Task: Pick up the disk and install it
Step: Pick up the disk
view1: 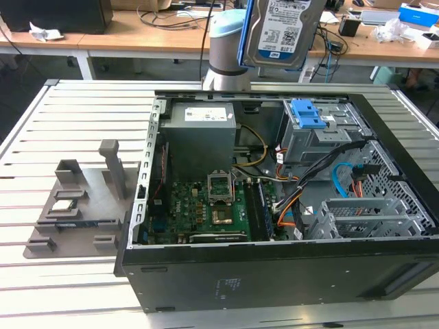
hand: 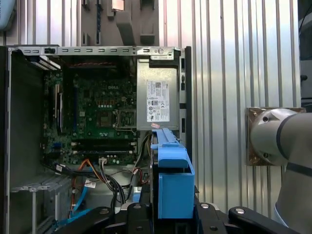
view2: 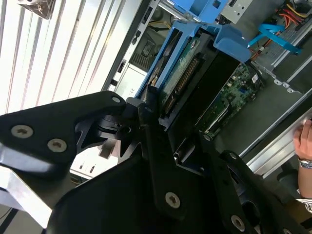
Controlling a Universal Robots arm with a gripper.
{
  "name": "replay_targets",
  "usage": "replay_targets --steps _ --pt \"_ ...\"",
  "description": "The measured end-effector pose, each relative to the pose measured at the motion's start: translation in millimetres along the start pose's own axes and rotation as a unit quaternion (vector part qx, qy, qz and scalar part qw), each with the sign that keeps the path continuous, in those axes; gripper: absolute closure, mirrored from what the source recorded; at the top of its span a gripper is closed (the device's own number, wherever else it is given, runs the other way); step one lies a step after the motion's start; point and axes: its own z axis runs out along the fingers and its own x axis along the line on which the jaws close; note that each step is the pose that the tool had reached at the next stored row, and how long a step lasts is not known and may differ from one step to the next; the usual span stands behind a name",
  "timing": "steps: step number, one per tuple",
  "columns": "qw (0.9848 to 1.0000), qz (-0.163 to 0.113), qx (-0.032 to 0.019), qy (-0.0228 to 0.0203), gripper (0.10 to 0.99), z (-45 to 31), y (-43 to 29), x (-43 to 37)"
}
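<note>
High above the open computer case (view1: 274, 274), in the exterior view, hangs the disk (view1: 285, 27), a silver drive with a white-and-blue label facing the camera, close to the arm's grey-and-blue column (view1: 230, 48). In the second wrist view my gripper (view2: 168, 124) is shut on the disk (view2: 187, 68), with its black fingers (view2: 141, 109) clamped on either side of the blue bracket. The first wrist view looks down past the bracket of the disk (hand: 171, 185), held edge-on over the case beside the power supply (hand: 157, 100).
Inside the case are a motherboard (view1: 206, 205), a grey cage with a blue latch (view1: 306, 115), a perforated metal bay (view1: 370, 216) and orange and blue cables (view1: 339, 179). A grey fixture (view1: 82, 205) sits on the slatted table (view1: 68, 123). A hand with a wristwatch (view2: 304, 146) is near the case.
</note>
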Motion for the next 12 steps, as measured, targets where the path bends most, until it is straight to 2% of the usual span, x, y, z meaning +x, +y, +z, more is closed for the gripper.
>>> replay_targets --steps 4,6,12 --pt "1.0000 0.000 0.0000 0.0000 0.722 -0.5 -12.2 -0.2" --pt "1.0000 0.000 0.0000 0.0000 0.722 -1.0 -22.6 -0.3" --pt "1.0000 0.000 0.0000 0.0000 0.722 -1.7 -39.7 -0.5"
